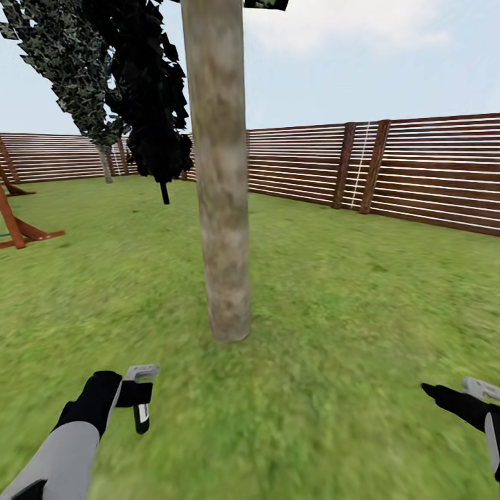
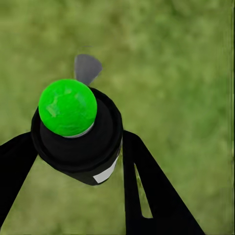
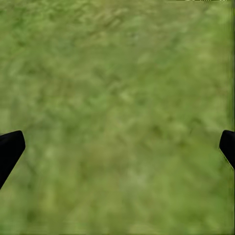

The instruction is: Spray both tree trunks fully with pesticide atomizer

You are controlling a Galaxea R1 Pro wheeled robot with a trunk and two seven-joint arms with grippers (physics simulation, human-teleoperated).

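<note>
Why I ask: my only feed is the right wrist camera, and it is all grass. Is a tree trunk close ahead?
Observer: Yes. In the head view a tree trunk stands straight ahead of us on the grass.
Operator: Are we carrying anything?
Observer: The left hand is closed on the pesticide atomizer. The left wrist view shows its black body, topped by a green ball, between the fingers.
Operator: What lies beyond the tree?
Observer: A brown slatted fence runs across behind it.
</note>
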